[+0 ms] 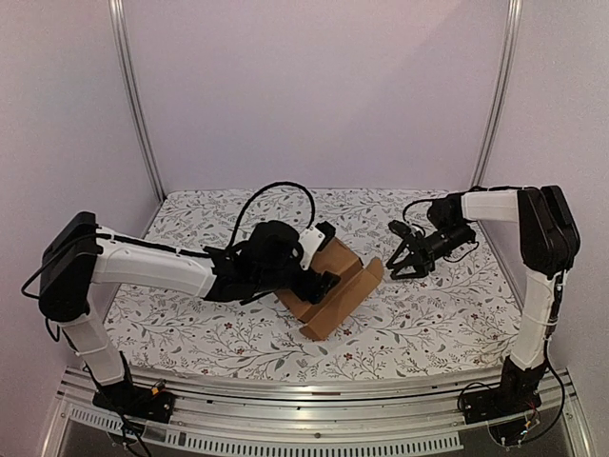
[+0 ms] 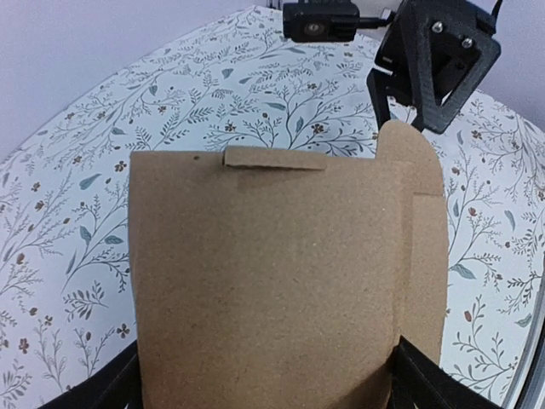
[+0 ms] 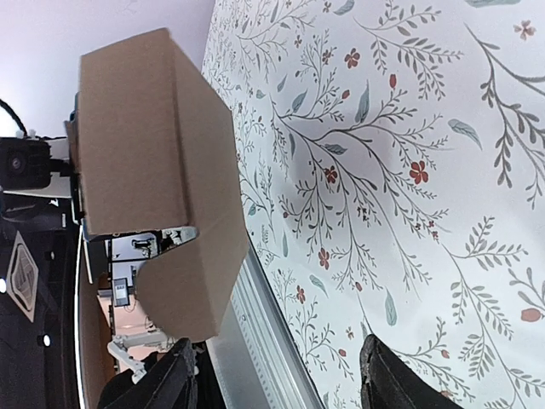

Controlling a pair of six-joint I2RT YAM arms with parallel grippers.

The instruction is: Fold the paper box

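1. The paper box (image 1: 344, 290) is held up in the air above the middle of the flowered table (image 1: 190, 324). It is partly formed: a raised body, with one long flap (image 1: 360, 286) lying open toward the right and near side.
2. The left gripper (image 1: 326, 255) straddles the body, its jaws spread wide. In the left wrist view its fingers (image 2: 102, 394) stand at the two lower side edges of the broad brown panel. They hold the card between them.
3. A small tab (image 2: 274, 158) stands up along the panel's far edge. A rounded ear (image 2: 410, 158) juts out at its right corner.
4. The right gripper (image 1: 398, 251) hangs just to the right of the box, clear of the card. Its jaws are parted with nothing between them, so it is released.
5. To my eye the folding is about midway. The walls look raised, but the open flap is not yet brought over or tucked.
6. The next move seems to be the right arm's: close the short gap, catch the free edge of the flap and swing it over. The left arm would have to keep holding the body steady. The card looks thin, so a skewed push could buckle a wall or miss the tab.
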